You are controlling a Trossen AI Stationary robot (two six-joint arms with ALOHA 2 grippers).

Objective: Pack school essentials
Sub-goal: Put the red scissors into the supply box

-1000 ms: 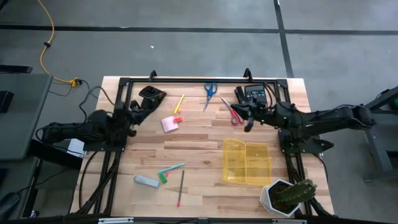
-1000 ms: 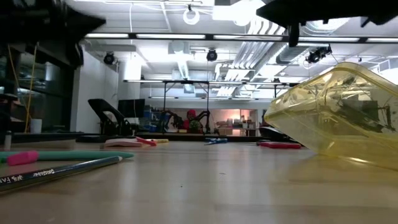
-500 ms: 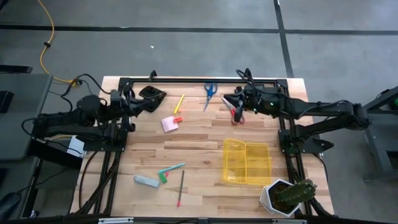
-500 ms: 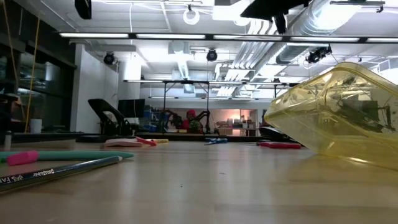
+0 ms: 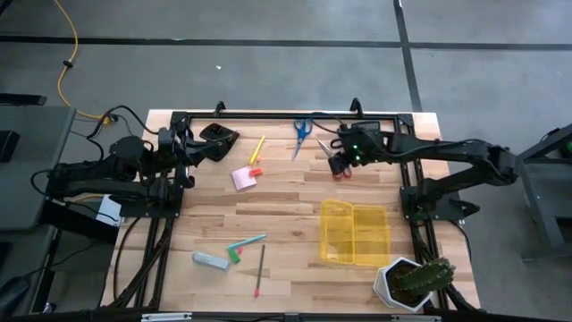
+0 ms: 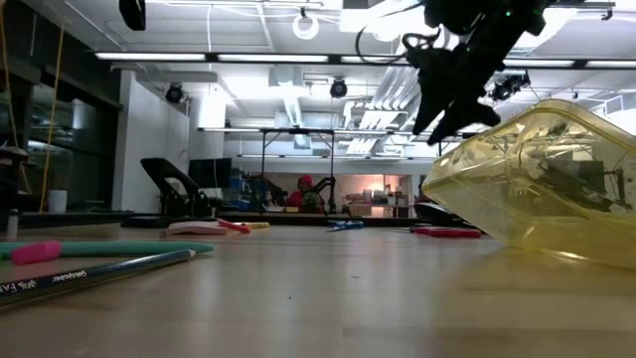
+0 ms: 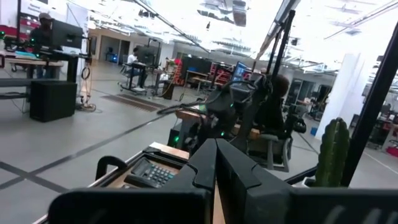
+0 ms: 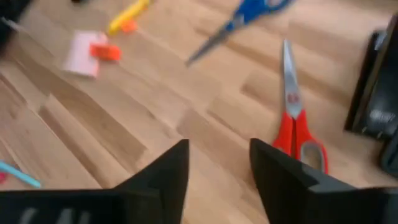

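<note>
Red-handled scissors (image 5: 338,166) lie flat on the table at the far right, and my right gripper (image 8: 217,167) hangs open above them, tipped down, touching nothing. Blue-handled scissors (image 5: 302,131), a yellow marker (image 5: 258,148) and a pink sticky-note pad (image 5: 243,178) lie farther left. A teal pen (image 5: 247,241), a green eraser (image 5: 234,257) and a thin dark pencil with a reddish end (image 5: 260,271) lie near the front. An open yellow case (image 5: 355,233) rests at the right. My left gripper (image 7: 217,167) is shut and raised at the far left.
A potted cactus (image 5: 416,279) stands at the near right corner. A black calculator (image 5: 366,134) lies under my right arm, and a black desk tool (image 5: 217,136) sits at the far left. A pale grey-blue oblong (image 5: 211,259) lies beside the eraser. Bare wood spans the table's middle.
My right gripper has lowered and tipped downward over the red-handled scissors; it now shows in the low view above the case. My left gripper has risen and drawn toward the far left corner. Nothing on the table has moved.
</note>
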